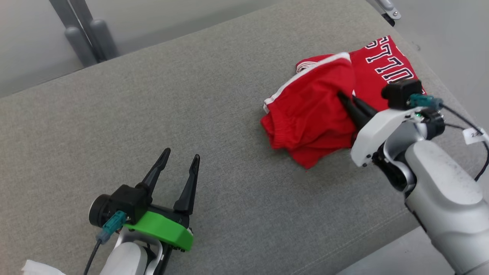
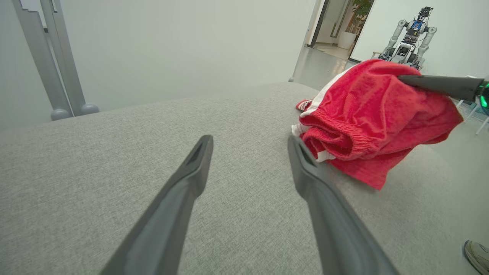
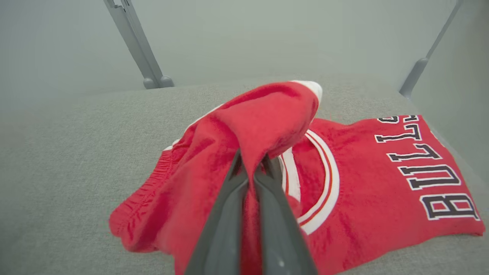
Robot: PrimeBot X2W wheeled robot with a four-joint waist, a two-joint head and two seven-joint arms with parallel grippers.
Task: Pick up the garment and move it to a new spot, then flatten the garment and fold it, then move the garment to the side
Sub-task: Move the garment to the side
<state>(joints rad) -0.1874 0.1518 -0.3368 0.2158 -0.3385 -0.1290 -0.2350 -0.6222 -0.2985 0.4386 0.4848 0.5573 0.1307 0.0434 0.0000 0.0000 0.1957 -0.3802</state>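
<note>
The garment [image 1: 313, 110] is a red jersey with white trim and dark lettering, lying crumpled at the right of the grey cushioned surface [image 1: 191, 126]. My right gripper [image 1: 345, 98] is shut on a fold of the garment [image 3: 267, 122], lifting that part while the lettered chest lies flat. In the left wrist view the raised garment [image 2: 374, 118] hangs from the right gripper's fingers [image 2: 439, 84]. My left gripper [image 1: 180, 157] stands open and holds nothing at the lower left, well apart from the garment; its fingers [image 2: 191, 179] hover over bare fabric.
Grey metal posts [image 1: 88, 38] stand beyond the far edge of the surface. The surface's front edge runs close under my right arm [image 1: 439, 191]. Another robot [image 2: 408, 34] stands in the background, and a shoe [image 2: 477, 254] shows at the floor.
</note>
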